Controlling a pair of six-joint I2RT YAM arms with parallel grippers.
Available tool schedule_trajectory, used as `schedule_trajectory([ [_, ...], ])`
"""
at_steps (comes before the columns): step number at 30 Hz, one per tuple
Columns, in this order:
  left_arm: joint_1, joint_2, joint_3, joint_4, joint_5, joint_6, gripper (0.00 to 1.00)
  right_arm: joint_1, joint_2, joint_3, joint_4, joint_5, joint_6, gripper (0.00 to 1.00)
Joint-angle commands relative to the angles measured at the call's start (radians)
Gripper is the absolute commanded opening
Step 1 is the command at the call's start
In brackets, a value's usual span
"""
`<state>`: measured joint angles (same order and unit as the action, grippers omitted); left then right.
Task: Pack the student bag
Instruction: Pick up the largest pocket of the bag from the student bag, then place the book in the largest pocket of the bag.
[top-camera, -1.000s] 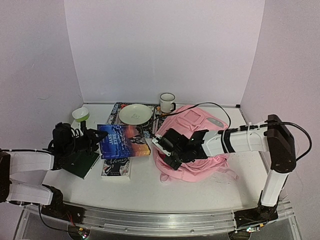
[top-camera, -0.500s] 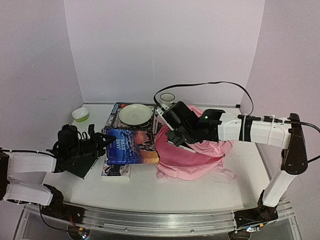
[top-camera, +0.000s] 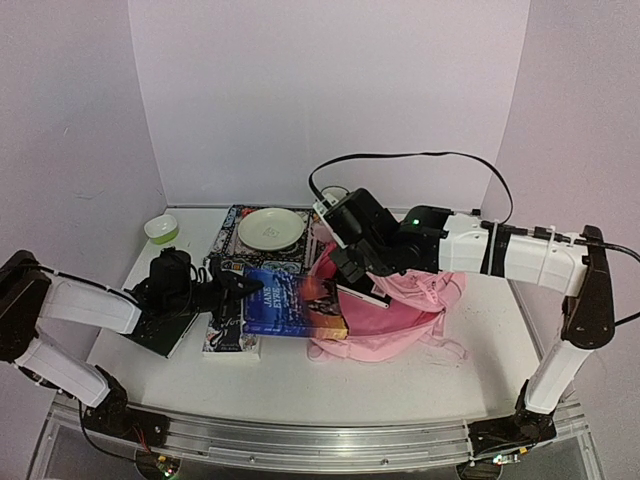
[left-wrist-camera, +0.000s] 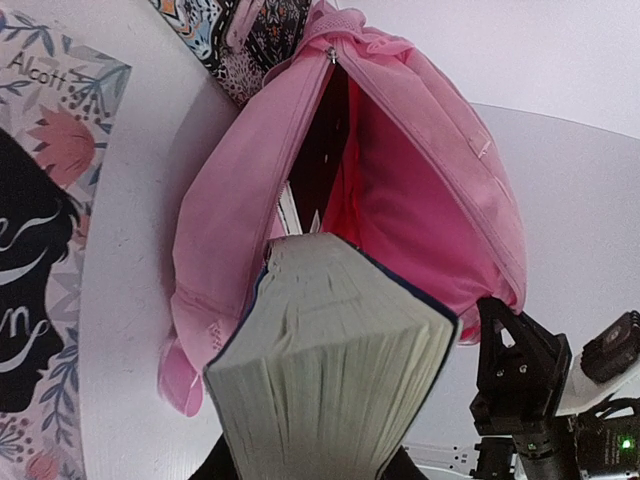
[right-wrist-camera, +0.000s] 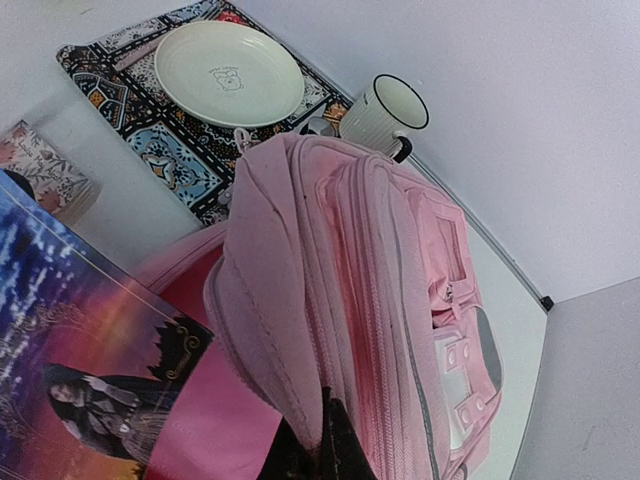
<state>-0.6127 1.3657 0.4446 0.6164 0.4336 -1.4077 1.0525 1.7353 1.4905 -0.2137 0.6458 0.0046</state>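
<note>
Over the last second the left gripper (top-camera: 238, 294) has travelled right from the near-left of the table, and its fingers are pressed onto the left end of the blue-covered paperback (top-camera: 295, 305), which it holds flat above the floral-covered book (top-camera: 231, 336) lying on the table. The paperback has come with it: its right corner now overlaps the lower lip of the student bag (top-camera: 385, 335). In the left wrist view its page edge points straight at the dark gap of the unzipped main compartment.

The bag lies right of centre, just near the plate (top-camera: 272, 227) and mug (right-wrist-camera: 393, 115). It was slumped flat a second ago; its upper side now stands raised, with the mouth gaping to the left. That is the work of the right gripper (right-wrist-camera: 318, 440), which has risen and swung toward the far side while pinching a fold of the top fabric.

With the opening propped and the paperback at the threshold, the insertion looks ready to begin; a further push rightward seems needed
</note>
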Motion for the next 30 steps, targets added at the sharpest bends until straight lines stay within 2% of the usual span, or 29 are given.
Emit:
schedule_trajectory([
  [1,-0.020,0.078,0.128,0.361,-0.005,-0.111,0.00,0.030,-0.009,0.084,0.083,0.022,0.030,0.00],
  [12,-0.066,0.270,0.277,0.445,-0.135,-0.101,0.00,0.083,-0.031,0.082,0.070,0.054,0.053,0.00],
  [19,-0.110,0.385,0.357,0.473,-0.175,-0.101,0.00,0.140,-0.006,0.142,-0.012,0.098,0.136,0.00],
  [22,-0.134,0.400,0.354,0.479,-0.237,-0.085,0.00,0.169,0.019,0.192,-0.065,0.118,0.178,0.00],
  [25,-0.139,0.390,0.343,0.490,-0.235,-0.084,0.00,0.195,0.057,0.257,-0.141,0.159,0.192,0.00],
  [30,-0.160,0.328,0.314,0.504,-0.288,0.006,0.00,0.204,0.067,0.282,-0.163,0.175,0.226,0.00],
])
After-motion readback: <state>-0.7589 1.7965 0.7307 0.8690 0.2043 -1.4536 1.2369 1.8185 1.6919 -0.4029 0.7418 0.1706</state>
